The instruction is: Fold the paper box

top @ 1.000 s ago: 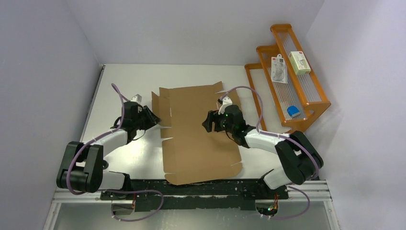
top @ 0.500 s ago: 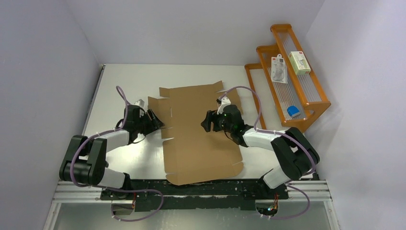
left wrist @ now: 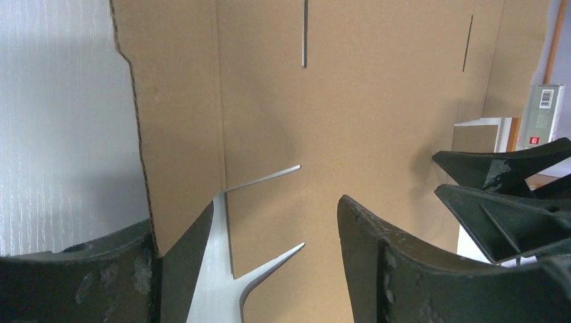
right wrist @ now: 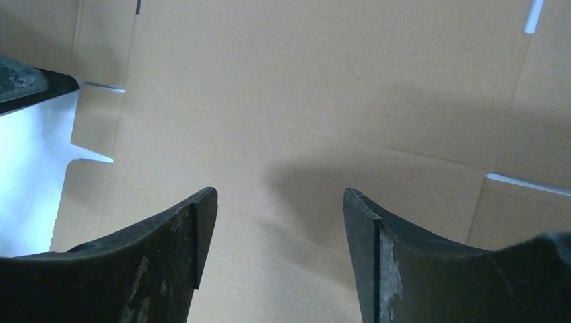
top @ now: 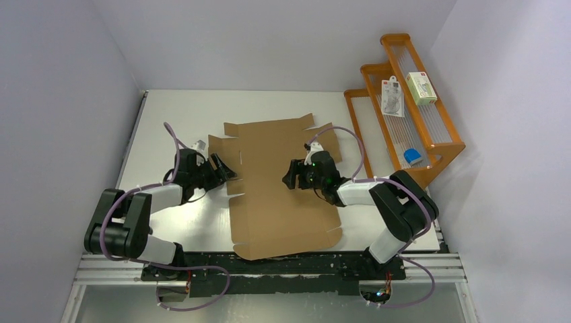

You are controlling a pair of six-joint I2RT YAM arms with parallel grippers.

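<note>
While the paper box point(top: 283, 202) lies flat, left gripper point(top: 225, 171) jaws gape at its edge; right gripper's gape over its middle.

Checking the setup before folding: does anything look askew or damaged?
The paper box lies flat but slightly rotated against the table edges, its near edge seemingly reaching the front rail. No tears or spills show.
</note>
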